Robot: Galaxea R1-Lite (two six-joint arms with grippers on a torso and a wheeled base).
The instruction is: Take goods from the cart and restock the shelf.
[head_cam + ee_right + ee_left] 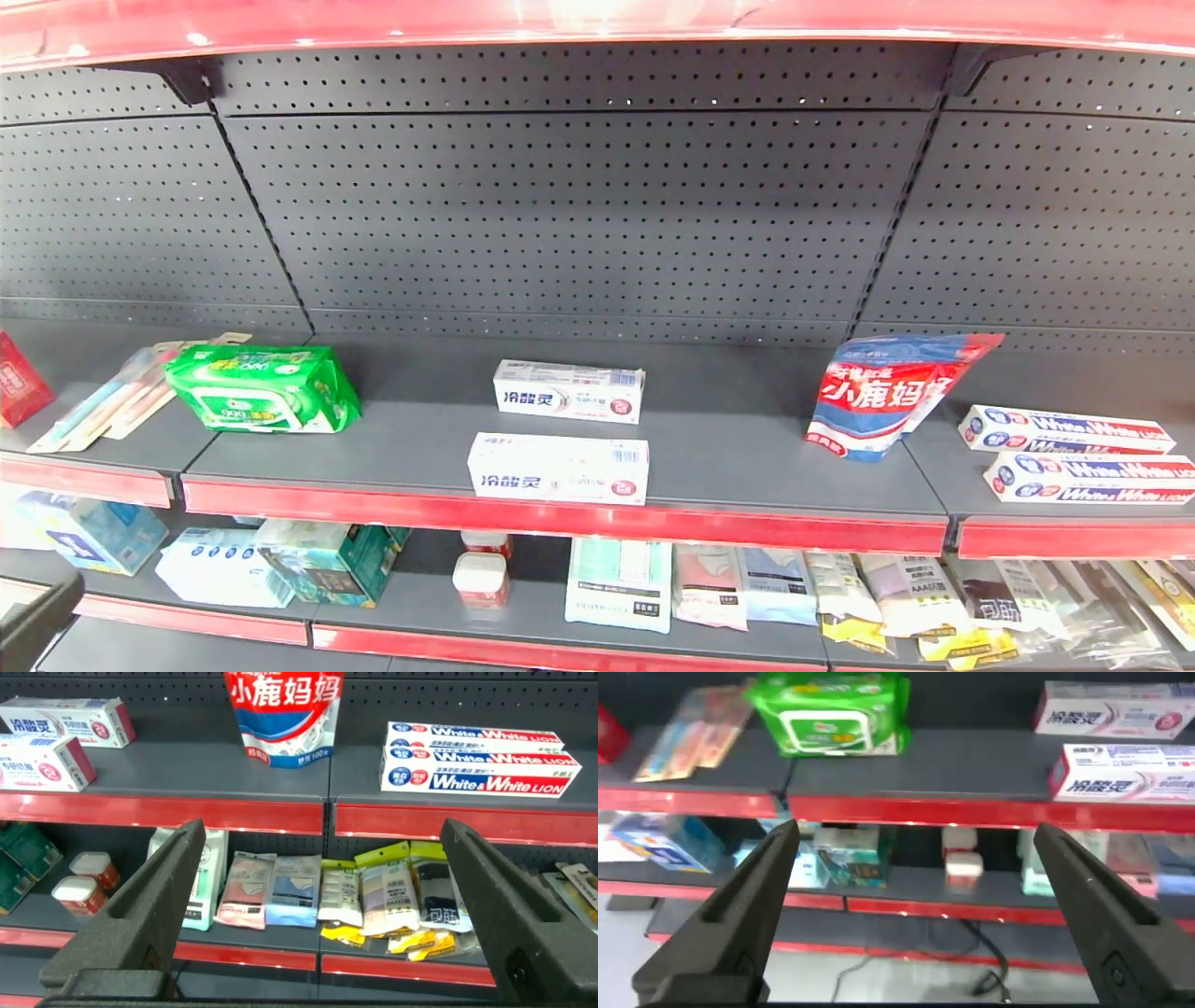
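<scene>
The grey shelf holds two white toothpaste boxes at the middle, one behind the other. A green wipes pack and toothbrush packs lie at the left. A red-and-blue pouch stands at the right, beside two long white toothpaste boxes. My left gripper is open and empty in front of the shelf, below the wipes pack. My right gripper is open and empty, facing the lower shelf under the pouch.
A lower shelf carries tissue packs, small red-and-white jars and several flat packets. A red box sits at the far left edge. Bare shelf lies between the middle boxes and the pouch.
</scene>
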